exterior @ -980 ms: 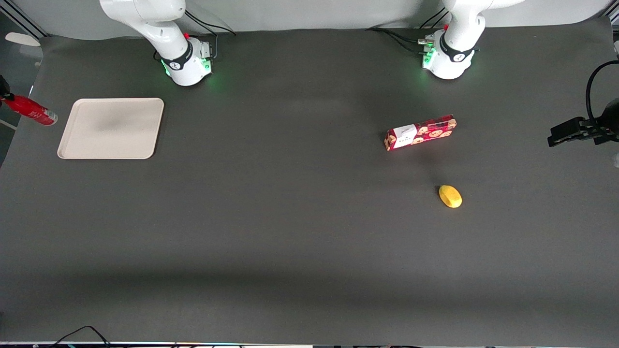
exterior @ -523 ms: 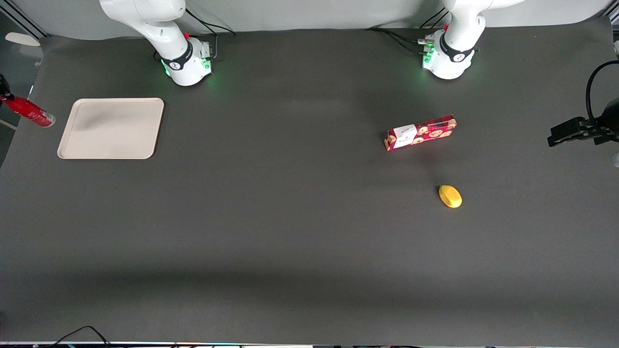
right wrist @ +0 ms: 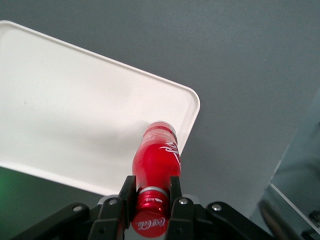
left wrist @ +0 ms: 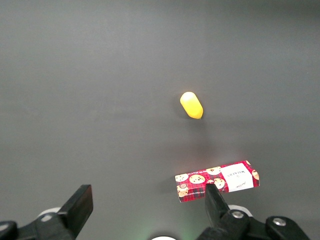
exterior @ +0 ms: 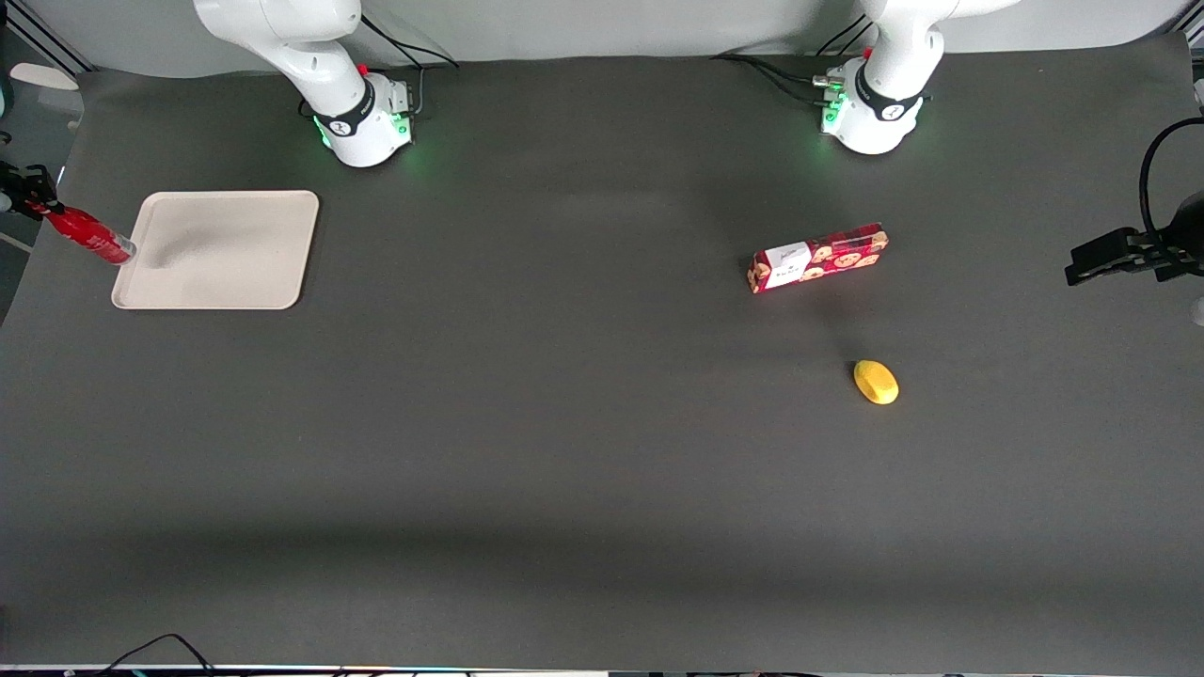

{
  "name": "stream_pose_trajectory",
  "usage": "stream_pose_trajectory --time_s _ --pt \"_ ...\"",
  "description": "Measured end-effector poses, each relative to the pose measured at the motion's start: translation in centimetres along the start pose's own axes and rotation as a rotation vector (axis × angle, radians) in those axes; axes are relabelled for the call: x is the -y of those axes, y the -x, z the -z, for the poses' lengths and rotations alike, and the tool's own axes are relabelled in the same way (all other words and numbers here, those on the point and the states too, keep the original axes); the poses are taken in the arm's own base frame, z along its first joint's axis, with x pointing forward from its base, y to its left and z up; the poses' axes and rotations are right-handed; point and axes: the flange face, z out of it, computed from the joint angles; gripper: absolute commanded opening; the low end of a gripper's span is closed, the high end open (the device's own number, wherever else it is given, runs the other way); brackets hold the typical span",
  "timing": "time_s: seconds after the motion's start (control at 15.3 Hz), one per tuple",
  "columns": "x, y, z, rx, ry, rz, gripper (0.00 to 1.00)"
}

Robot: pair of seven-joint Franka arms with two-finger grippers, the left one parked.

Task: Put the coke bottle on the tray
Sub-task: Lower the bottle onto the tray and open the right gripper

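The coke bottle (exterior: 91, 235) is a slim glossy red bottle with a red cap. It hangs tilted in the air, its base over the tray's edge at the working arm's end of the table. My right gripper (exterior: 36, 197) is shut on the bottle's neck just below the cap, at the edge of the front view. In the right wrist view the gripper (right wrist: 150, 192) clamps the bottle (right wrist: 156, 156) on both sides of the neck. The cream tray (exterior: 221, 249) lies flat on the table; it also shows below the bottle (right wrist: 75, 110), with the bottle's base above the middle of its short edge.
A long red cookie box (exterior: 818, 258) with a white label and a yellow lemon-shaped object (exterior: 876, 382) lie toward the parked arm's end of the table. Both show in the left wrist view, the box (left wrist: 217, 181) and the yellow object (left wrist: 191, 105).
My gripper has carried the bottle from off the table's end toward the tray. The bottle's base now reaches over the tray's edge. The gripper has come into the front view.
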Motion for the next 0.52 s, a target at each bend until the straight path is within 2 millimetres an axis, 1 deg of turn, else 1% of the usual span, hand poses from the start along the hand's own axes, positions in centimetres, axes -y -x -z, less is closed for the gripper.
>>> stream_pose_trajectory --time_s 0.13,0.26,0.52 --pt "0.1 -0.7 -1.1 -0.028 -0.006 0.003 0.0" --pt "-0.1 -0.6 -2.4 -0.038 -0.017 0.002 0.0" --pt "-0.1 -0.4 -3.8 -0.061 -0.02 -0.011 0.0"
